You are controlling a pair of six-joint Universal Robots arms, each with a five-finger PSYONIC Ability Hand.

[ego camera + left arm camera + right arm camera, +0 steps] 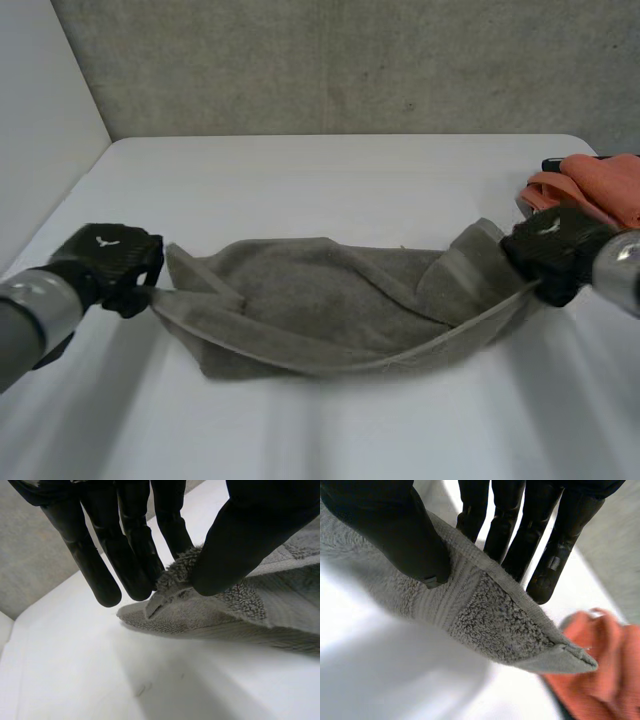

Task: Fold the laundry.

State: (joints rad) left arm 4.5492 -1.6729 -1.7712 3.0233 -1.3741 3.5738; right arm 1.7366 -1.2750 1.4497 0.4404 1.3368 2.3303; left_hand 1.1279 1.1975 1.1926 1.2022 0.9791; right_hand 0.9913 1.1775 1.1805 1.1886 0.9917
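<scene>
Orange cloth (600,185) just beside held towel (330,300)

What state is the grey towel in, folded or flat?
Neither: the grey towel is bunched, its near edge stretched between left hand and right hand, each pinching an end.

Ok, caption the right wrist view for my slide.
Right hand pinches the towel near its corner, thumb against fingers, above the table, an orange cloth beside it.

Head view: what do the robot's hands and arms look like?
The left hand and right hand are black, each with a small white mark on its back. The left arm and right arm are smooth grey cylinders.
</scene>
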